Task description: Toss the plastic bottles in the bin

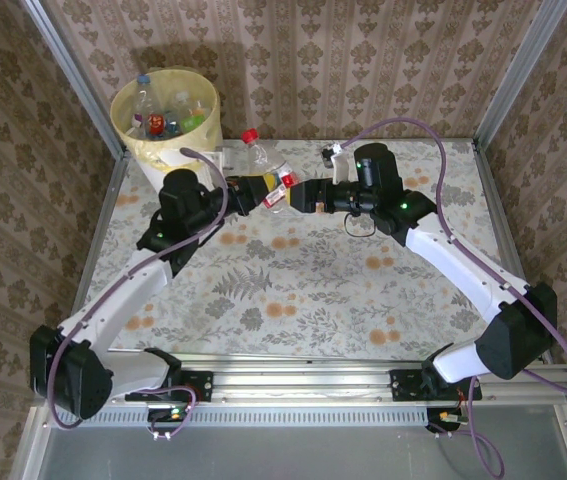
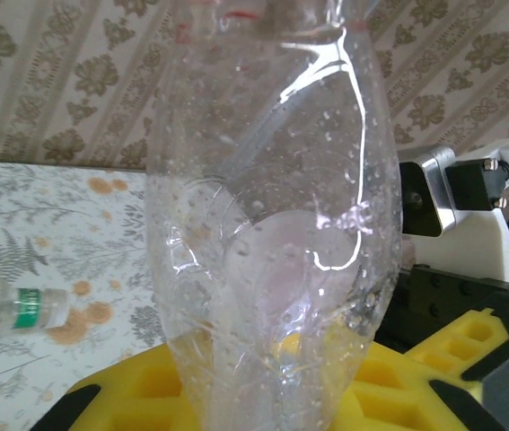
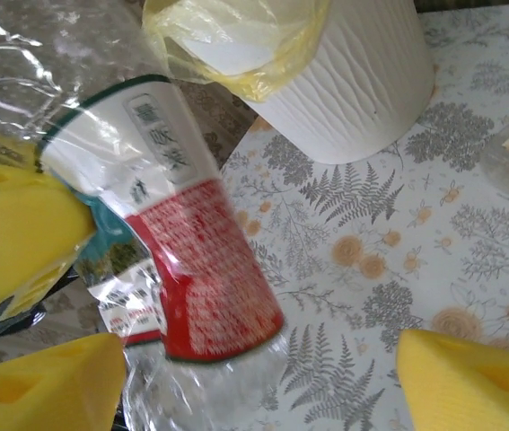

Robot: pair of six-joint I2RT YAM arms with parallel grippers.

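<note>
The left pincer [image 1: 248,190] is shut tight on the crushed clear plastic bottle with the red and white label [image 1: 281,187], which lies crossways in its jaws over the middle of the far side of the flowery table [image 1: 313,290], while the right pincer [image 1: 298,195] has its jaws apart, and the tall round pale-yellow bin [image 1: 133,135] is closest to the left arm.

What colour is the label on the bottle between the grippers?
The label is white and red, clearest in the right wrist view.
</note>
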